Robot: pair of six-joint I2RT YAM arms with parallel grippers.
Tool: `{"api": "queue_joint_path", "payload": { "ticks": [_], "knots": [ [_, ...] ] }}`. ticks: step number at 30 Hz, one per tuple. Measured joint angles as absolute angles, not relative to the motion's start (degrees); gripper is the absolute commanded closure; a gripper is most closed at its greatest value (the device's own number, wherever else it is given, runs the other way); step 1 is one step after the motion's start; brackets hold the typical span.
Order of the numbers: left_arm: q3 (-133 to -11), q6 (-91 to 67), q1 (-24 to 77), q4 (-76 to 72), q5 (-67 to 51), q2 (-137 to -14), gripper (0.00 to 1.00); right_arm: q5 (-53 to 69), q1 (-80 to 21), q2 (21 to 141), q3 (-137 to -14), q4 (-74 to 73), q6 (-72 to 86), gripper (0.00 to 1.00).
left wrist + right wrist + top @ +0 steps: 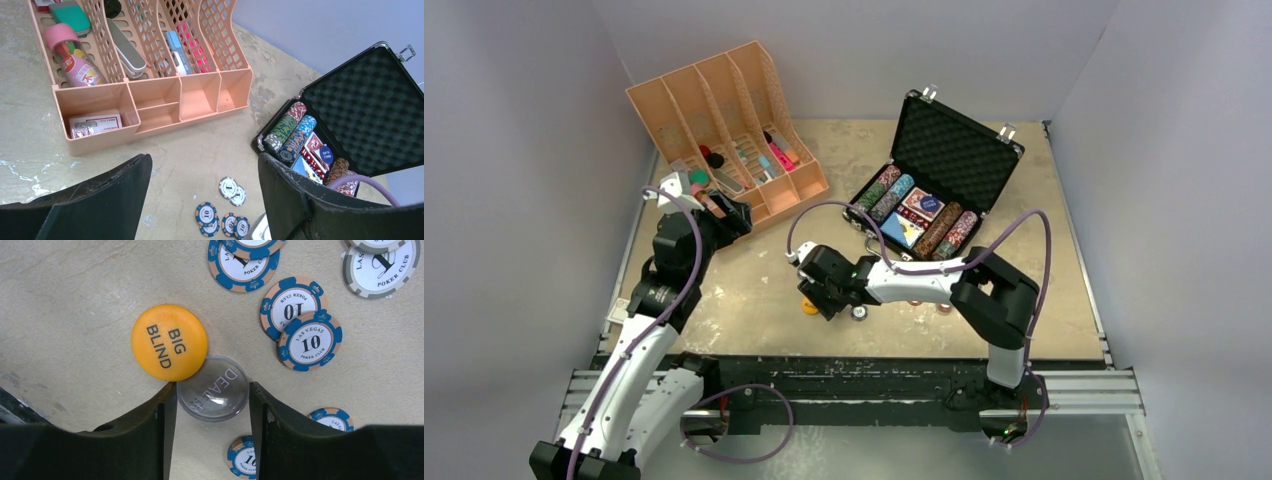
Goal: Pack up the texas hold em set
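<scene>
right gripper: fingers flank clear DEALER button | orange BIG BLIND button touches it, past fingertips | blue "10" chips farther out

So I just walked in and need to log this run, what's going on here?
The robot is packing a poker set. Its right gripper has a finger on each side of a clear round dealer button, beside an orange round Big Blind button and loose blue-striped chips; a firm grip isn't certain. The left gripper hangs open and empty near the orange slotted organiser. The black briefcase stands open, partly filled.
</scene>
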State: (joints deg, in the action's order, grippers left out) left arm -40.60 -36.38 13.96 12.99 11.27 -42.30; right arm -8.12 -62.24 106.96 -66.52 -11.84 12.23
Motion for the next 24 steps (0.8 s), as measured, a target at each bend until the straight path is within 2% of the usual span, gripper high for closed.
{"api": "queue_joint_path", "payload": {
  "ticks": [3,14,17,24],
  "knots": [
    [-40.60,-36.38,13.96,12.99,11.27,-42.30,0.23,-8.12,-62.22,107.00,-66.61,-11.79,12.45,0.59],
    [-40.60,-36.32,13.96,12.99,11.86,-42.22,0.23,-14.09,-61.04,104.62,-66.74,-16.05,17.04,0.58],
    [-40.60,-36.21,13.96,12.99,11.81,-42.22,0.23,-15.22,-58.46,100.66,-66.78,-17.34,18.11,0.58],
    [-40.93,-36.21,13.96,12.95,10.61,-42.48,0.23,-18.57,-42.04,95.20,-70.17,-17.34,22.09,0.57]
  ]
}}
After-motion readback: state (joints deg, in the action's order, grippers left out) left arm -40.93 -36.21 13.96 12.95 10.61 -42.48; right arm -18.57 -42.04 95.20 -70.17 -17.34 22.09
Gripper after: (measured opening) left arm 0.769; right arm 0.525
